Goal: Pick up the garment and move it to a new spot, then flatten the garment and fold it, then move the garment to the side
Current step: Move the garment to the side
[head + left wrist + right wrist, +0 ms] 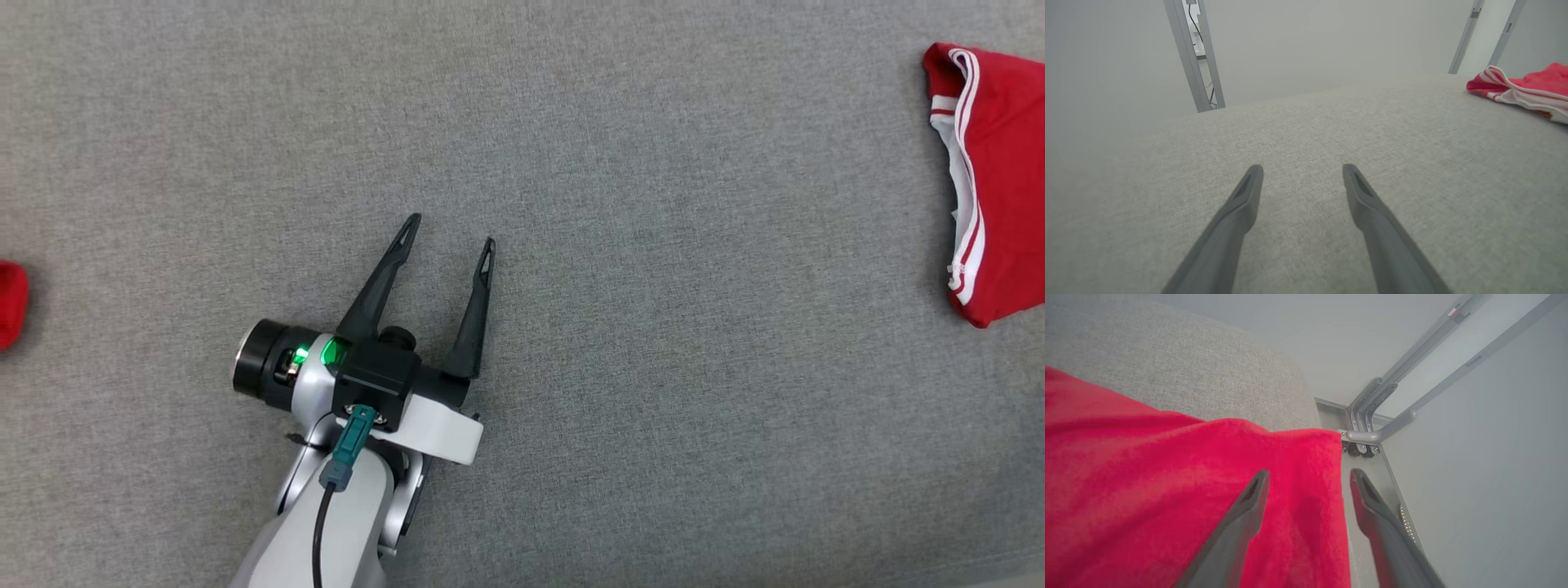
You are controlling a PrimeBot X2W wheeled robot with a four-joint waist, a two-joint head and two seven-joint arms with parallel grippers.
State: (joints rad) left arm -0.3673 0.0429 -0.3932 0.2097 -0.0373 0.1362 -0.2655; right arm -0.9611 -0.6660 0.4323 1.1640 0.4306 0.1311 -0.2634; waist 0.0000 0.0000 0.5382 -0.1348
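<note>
The garment (1000, 180) is red with white striped trim and lies folded at the far right edge of the grey table (653, 286). In the left wrist view the garment (1535, 83) shows at the upper right, well away from my left gripper (1302, 167). My left gripper (451, 230) hovers over bare table at the lower middle, open and with nothing between its fingers. In the right wrist view my right gripper (1308, 473) stands open just above the garment (1147, 477), its fingers straddling the cloth's edge near the table's corner.
A small red cloth piece (10, 304) peeks in at the table's left edge. Grey metal frame posts (1194, 57) stand beyond the far edge. A metal bracket (1367, 433) and the table's corner sit close to the right gripper.
</note>
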